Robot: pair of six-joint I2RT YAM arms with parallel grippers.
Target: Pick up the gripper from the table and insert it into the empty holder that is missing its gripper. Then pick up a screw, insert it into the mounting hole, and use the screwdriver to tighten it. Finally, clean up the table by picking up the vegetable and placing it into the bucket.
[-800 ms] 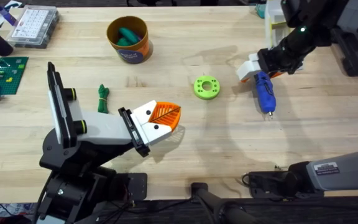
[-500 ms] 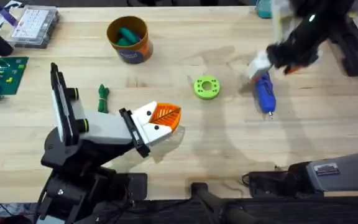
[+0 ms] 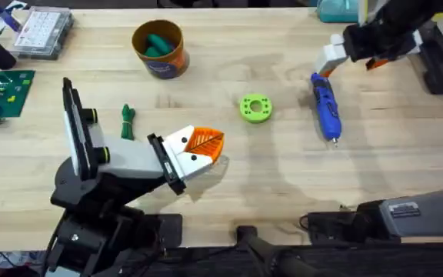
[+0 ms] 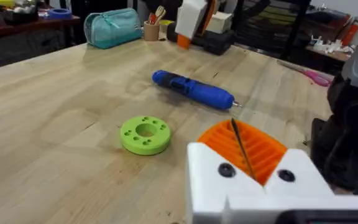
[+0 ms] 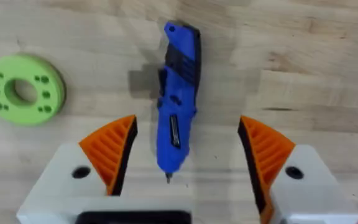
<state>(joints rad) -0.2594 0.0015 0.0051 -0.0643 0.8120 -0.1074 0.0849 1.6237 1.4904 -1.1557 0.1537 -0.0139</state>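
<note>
Overhead: bucket (image 3: 159, 48), vegetable (image 3: 127, 121) | right wrist: right end effector (image 5: 186, 152) spread wide above screwdriver (image 5: 177, 115) | left end effector (image 4: 244, 152) clenched

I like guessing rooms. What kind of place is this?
Probably a robot lab or workshop: a wooden workbench, a bright-blue screwdriver, a clear plastic compartment box of small parts, and cluttered tables behind.

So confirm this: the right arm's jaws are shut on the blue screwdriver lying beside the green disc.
Not quite. The right gripper is open, jaws spread either side of the screwdriver without touching it, as the right wrist view shows. The screwdriver does lie on the table beside the green disc.
</note>
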